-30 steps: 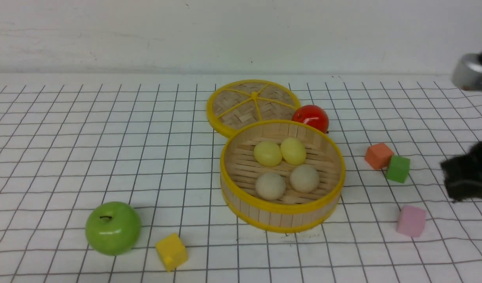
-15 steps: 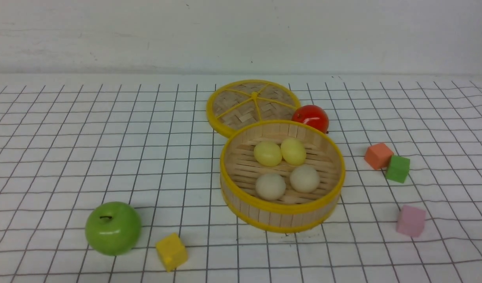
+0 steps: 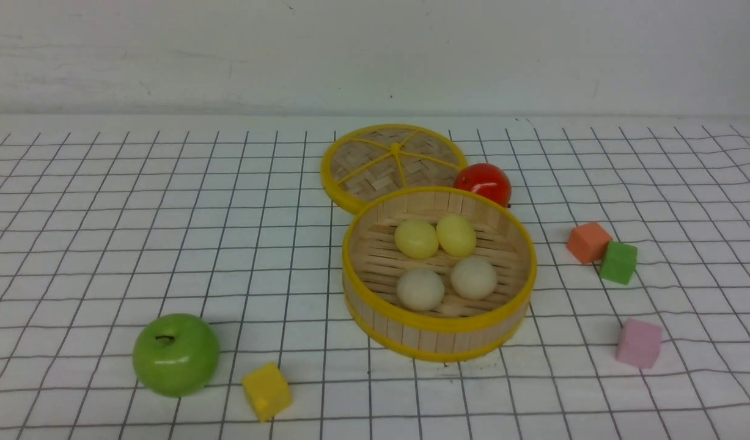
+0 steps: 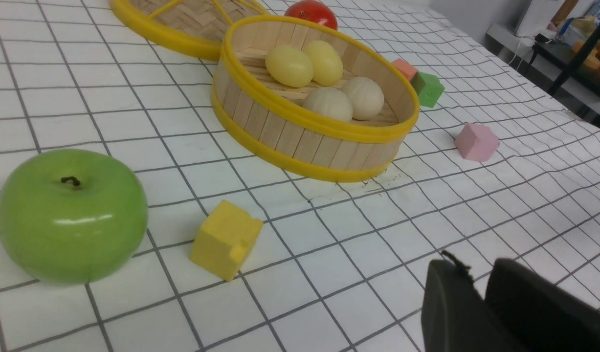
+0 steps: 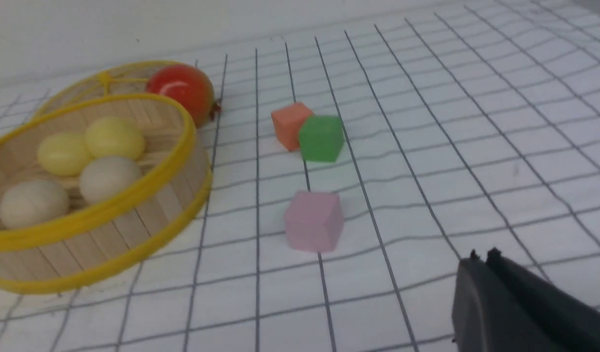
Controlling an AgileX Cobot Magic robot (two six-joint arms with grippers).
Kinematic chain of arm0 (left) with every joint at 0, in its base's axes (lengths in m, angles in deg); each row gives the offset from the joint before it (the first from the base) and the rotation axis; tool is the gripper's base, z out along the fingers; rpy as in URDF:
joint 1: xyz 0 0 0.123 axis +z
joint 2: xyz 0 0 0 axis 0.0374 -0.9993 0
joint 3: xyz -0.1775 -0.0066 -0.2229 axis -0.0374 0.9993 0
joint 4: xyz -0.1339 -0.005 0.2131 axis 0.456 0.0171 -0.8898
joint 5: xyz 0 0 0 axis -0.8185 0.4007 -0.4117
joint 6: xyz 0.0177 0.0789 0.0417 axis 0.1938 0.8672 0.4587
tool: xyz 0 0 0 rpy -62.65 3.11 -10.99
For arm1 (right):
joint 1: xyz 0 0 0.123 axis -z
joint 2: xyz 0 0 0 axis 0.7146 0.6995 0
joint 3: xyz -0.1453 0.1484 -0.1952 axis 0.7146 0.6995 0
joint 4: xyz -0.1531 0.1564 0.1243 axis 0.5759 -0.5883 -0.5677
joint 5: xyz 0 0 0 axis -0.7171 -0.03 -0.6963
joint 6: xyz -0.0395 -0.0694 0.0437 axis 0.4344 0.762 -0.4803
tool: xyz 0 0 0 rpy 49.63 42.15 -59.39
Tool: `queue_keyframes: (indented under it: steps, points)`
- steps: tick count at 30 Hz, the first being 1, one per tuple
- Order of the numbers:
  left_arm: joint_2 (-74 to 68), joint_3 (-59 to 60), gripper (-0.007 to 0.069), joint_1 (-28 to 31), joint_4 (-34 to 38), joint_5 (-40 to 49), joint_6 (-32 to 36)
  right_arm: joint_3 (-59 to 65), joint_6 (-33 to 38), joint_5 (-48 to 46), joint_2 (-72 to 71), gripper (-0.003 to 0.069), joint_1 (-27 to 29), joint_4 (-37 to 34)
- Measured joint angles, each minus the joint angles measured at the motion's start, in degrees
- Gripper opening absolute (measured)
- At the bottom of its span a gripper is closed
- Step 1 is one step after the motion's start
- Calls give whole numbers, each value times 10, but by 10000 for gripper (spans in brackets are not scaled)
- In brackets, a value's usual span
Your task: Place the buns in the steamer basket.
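Observation:
The steamer basket (image 3: 439,324) stands right of the table's middle. In it lie all four buns: two pale yellow buns (image 3: 416,239) (image 3: 456,234) at the back and two beige-white buns (image 3: 420,289) (image 3: 474,277) at the front. Neither arm shows in the front view. In the left wrist view my left gripper (image 4: 476,274) is part open and empty, well above the cloth, well short of the basket (image 4: 290,134). In the right wrist view my right gripper (image 5: 483,255) is shut and empty, to the right of the basket (image 5: 133,220) and near the pink cube (image 5: 313,221).
The woven lid (image 3: 393,160) lies flat behind the basket, with a red fruit (image 3: 483,181) beside it. A green apple (image 3: 176,354) and a yellow cube (image 3: 266,391) sit front left. Orange (image 3: 588,242), green (image 3: 618,262) and pink (image 3: 639,343) cubes sit to the right.
The right arm, at the front view's right edge a second ago, has left that view. The basket, buns and other objects have not moved.

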Motion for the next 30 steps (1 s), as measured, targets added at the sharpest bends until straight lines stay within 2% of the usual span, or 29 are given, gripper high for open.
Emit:
queue_keyframes:
  steps: [8, 30]
  points:
    - [0, 0, 118, 0, 0, 0, 0, 24, 13, -11, 0, -14, -16, 43]
    - [0, 0, 141, 0, -1, 0, 0, 22, 13, -17, 0, 2, -19, 43]
